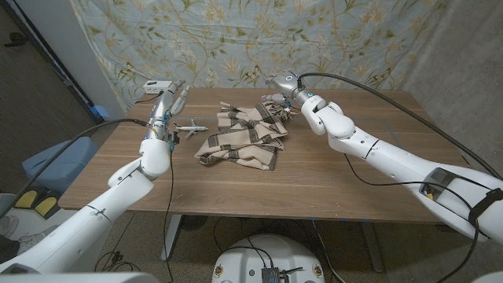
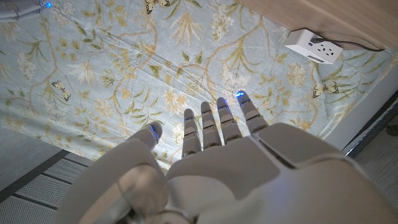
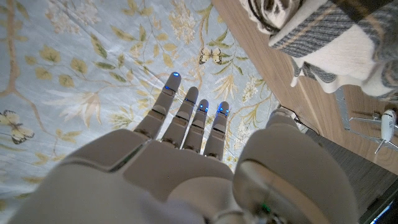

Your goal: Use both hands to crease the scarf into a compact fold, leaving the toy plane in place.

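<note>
Scarf: soft, light, limp; best pinched at corners. Left robot hand and right robot hand spread, empty. Plane beside left robot hand.

The scarf lies bunched on the counter, near its middle and toward the far edge. The toy plane stands just to its left, apart from it. A power strip sits at the far left corner. A curtain hangs behind the counter.
</note>
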